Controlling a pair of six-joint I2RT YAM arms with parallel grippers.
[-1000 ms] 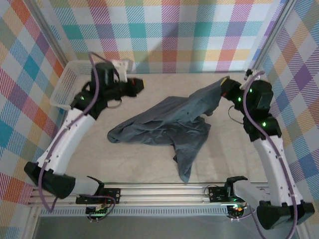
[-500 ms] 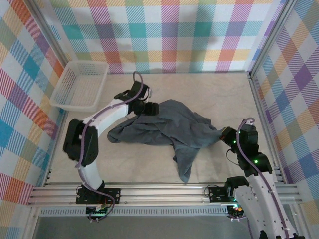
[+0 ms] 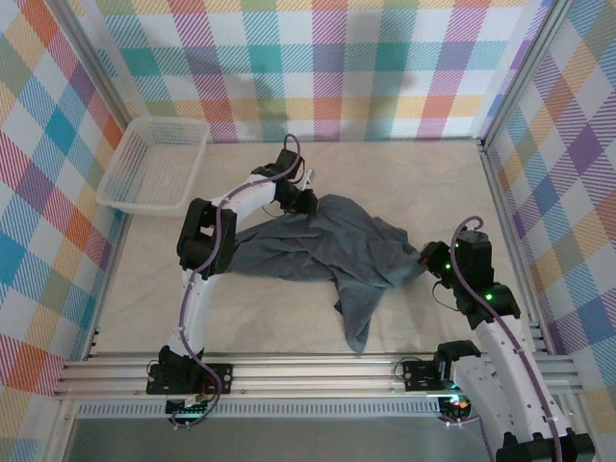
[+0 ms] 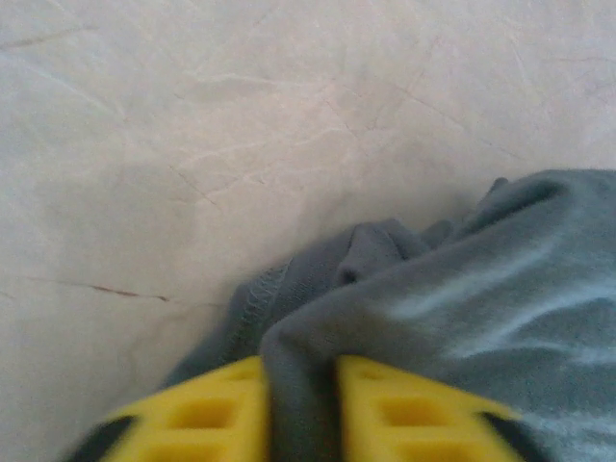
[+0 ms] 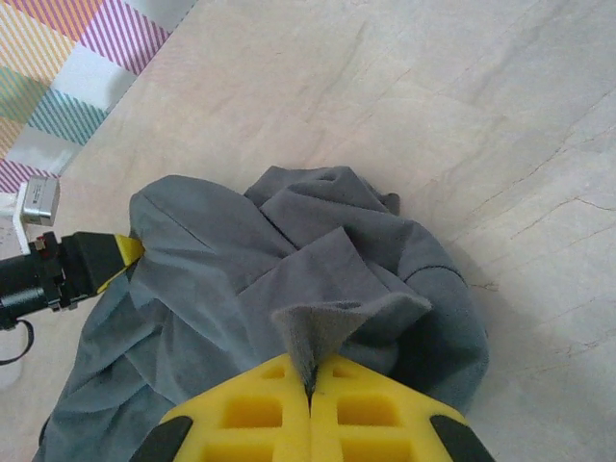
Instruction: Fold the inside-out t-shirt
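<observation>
Both arms now have the cloth: the left hand (image 3: 306,202), which a second ago hung nearly shut over by the white basket (image 3: 164,121), has come down and closed on the far edge of the slate-grey t-shirt (image 3: 327,245). Its wrist view shows a ridge of hemmed fabric nipped tight in that hand. The right hand (image 3: 424,262) is clamped shut on a small peak of cloth at the garment's right side; a second ago it held that corner high at the far right of the counter, and it has since dropped low and drawn back toward the near edge. The shirt, which then hung up from that raised corner, now lies on the middle of the counter as a wrinkled, slanting sheet strung between the two hands, with one tail trailing toward the near rail and its seams showing. The basket stands well apart at the far left, untouched. With one grip at the right side and one at the middle of the far edge, the pair look set to pull the garment taut or lift it to spread it flat — no fold has been made yet, so the task appears to be at its early, straightening stage.
</observation>
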